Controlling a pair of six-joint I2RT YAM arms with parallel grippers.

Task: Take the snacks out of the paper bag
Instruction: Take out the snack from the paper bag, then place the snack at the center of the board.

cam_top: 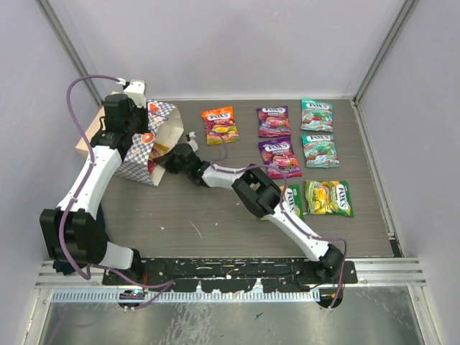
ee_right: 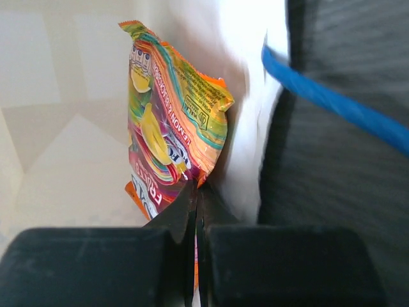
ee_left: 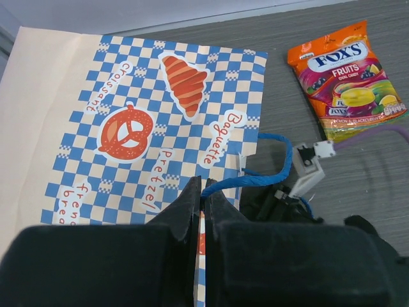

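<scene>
I was mid-extraction. My right gripper [ee_right: 197, 187] sat inside the cream paper bag with blue-white checks [cam_top: 159, 128] at the far left, its jaws pinched together on the edge of an orange-and-yellow candy packet [ee_right: 172, 121] leaning against the bag's inner wall. My left gripper [ee_left: 203, 187] was clamped on the bag's blue cord handle [ee_left: 268, 174]. The next move called for a straight pull out through the mouth. The packet looked flat, crinkled, glossy.

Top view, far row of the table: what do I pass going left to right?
paper bag → orange packet → purple packet → teal packet
</scene>
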